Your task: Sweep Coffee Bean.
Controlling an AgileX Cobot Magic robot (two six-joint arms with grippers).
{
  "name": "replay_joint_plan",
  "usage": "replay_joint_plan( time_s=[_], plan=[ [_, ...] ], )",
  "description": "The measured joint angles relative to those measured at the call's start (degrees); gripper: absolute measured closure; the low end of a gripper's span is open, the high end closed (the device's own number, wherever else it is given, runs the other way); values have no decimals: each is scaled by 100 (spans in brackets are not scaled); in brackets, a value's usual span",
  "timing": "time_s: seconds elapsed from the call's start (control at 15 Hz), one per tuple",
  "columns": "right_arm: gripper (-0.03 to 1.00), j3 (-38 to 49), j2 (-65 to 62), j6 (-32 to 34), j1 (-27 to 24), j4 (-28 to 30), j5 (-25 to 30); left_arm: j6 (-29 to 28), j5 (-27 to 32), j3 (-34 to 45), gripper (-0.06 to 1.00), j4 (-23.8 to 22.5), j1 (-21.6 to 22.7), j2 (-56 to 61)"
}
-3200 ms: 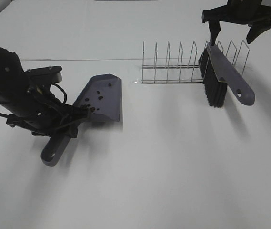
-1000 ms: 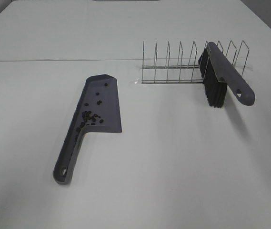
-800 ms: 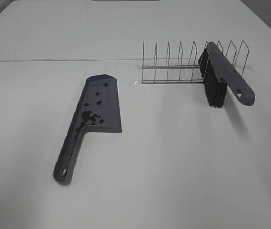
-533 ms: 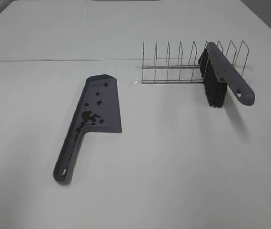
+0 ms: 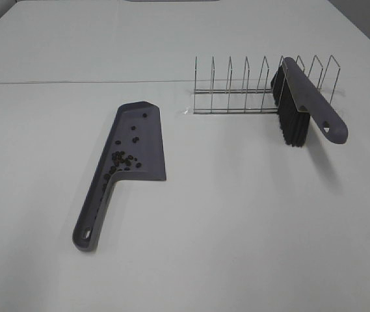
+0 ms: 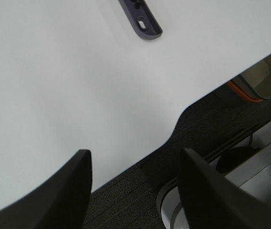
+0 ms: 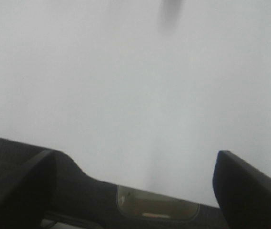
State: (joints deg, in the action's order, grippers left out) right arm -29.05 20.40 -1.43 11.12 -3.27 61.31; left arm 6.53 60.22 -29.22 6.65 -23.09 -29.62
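Beans (image 5: 122, 158) lie gathered in a grey dustpan (image 5: 139, 140) resting flat on the white tabletop (image 5: 237, 227); the brush (image 5: 305, 107) leans in a wire rack (image 5: 237, 88). Both arms have left the overhead view since three seconds ago. Left gripper (image 6: 135, 191) and right gripper (image 7: 135, 191) hang with jaws spread apart, empty. Sweeping looks finished; best to keep clear and not jostle the pan

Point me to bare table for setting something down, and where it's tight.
Bare: the wide strip of table in front of the dustpan and brush, and the gap between those two. Tight: around the wire rack, where the brush leans; the pan holds the coffee beans.
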Motion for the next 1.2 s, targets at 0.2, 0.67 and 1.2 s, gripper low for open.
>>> replay_joint_plan(
  time_s=[0.2, 0.67, 1.2],
  plan=[
    [13, 6, -917, -40, 0, 0, 0, 304, 0, 0, 42, 120, 0, 0],
    [13, 17, -1421, -57, 0, 0, 0, 361, 0, 0, 42, 120, 0, 0],
    [13, 17, -1421, -63, -596, -17, 0, 367, 6, 0, 42, 120, 980, 1008]
  ],
)
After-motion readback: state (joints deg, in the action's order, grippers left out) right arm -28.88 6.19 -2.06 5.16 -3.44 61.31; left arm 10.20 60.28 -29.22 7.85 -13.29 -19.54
